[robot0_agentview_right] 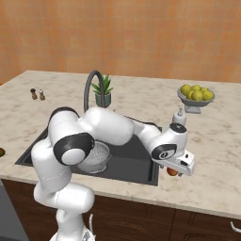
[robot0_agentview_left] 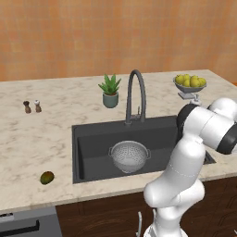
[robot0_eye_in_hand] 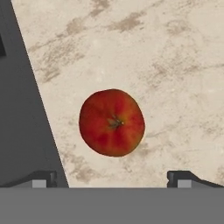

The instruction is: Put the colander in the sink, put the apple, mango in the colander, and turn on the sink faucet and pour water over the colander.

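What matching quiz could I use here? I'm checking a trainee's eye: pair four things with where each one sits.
Things:
1. colander
2. apple
3. mango
4. gripper

Places:
A. on the counter, left of the sink
B. open, above the apple
C. inside the sink
D. on the counter, right of the sink

Pairs: 1-C, 2-D, 3-A, 4-B

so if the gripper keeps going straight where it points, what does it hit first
Most likely the apple, lying on the counter in line with the open gripper; nothing shows between them.
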You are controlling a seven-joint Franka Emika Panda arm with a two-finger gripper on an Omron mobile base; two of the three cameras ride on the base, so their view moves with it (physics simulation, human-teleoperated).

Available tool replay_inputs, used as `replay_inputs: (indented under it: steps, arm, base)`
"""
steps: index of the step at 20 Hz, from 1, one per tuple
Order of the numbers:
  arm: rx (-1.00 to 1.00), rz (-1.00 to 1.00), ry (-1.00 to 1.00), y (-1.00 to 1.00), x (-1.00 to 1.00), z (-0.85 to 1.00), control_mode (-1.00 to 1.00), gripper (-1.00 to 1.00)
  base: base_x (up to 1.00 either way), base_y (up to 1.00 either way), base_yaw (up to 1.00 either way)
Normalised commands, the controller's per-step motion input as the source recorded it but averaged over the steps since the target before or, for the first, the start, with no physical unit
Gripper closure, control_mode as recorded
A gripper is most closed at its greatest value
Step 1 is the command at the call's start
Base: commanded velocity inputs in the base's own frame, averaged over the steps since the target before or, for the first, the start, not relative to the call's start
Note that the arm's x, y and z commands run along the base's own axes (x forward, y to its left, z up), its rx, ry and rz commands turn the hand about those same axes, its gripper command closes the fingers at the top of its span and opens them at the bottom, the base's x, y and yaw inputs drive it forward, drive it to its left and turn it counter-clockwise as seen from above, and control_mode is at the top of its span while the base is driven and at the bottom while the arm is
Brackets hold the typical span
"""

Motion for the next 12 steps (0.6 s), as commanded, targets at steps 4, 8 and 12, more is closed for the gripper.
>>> replay_inputs:
  steps: [4, 8, 12]
  arm:
    - [0.00, 0.00, 0.00, 0.00, 0.21, 0.00, -1.00, -1.00]
    - [0.00, 0.00, 0.00, -0.12, 0.04, -0.06, -1.00, -1.00]
    - [0.00, 0.00, 0.00, -0.07, 0.00, -0.13, -1.00, -1.00]
  base:
    - [0.00, 0.00, 0.00]
    - [0.00, 0.00, 0.00]
    - [0.00, 0.00, 0.00]
